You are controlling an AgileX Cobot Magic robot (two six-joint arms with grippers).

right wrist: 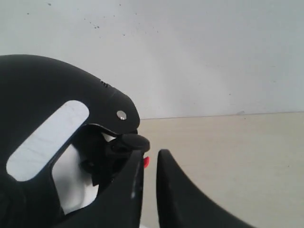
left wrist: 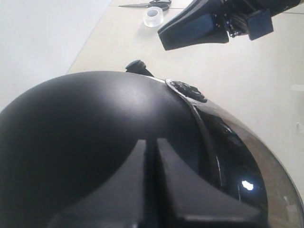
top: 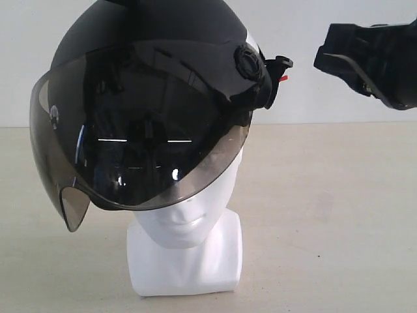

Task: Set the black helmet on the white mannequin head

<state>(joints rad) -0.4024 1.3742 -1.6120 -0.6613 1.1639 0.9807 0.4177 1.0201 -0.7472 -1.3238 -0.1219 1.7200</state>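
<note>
"Visor point(top: 137, 150) looks scratch-prone; where to grip?"
"Probably the stiff, slick shell rim. The black helmet point(top: 163, 32) sits over the white mannequin head point(top: 189, 218) on the worktop point(top: 326, 228); left gripper point(left wrist: 151, 142) closed above its crown, right gripper point(top: 326, 57) slightly open, empty, beside its rear."

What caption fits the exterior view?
Black helmet sits on the white mannequin head, visor down; right hand hovers apart beside it.

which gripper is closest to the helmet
The left gripper: its fingertips sit right over the crown of the black helmet. The right gripper hangs in the air off the helmet's side, with a visible gap.
</note>
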